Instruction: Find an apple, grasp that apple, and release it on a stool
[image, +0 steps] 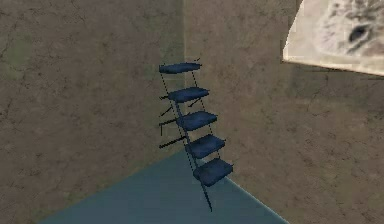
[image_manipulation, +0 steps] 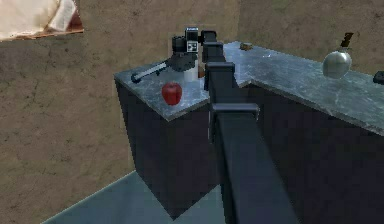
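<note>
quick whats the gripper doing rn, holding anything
Gripper: cannot be told whether open or closed, nor whether it holds anything; its far end shows against the countertop, where the red apple rests.

Dim, flat light in both views; the countertop (image_manipulation: 290, 80) catches some.

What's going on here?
The Stretch's dark square arm reaches out over a dark counter with a grey stone top. A small red apple rests on that top near the corner, left of the arm. A round pale bottle stands farther along. Ahead, a blue stepladder stands in the room's corner.
</note>
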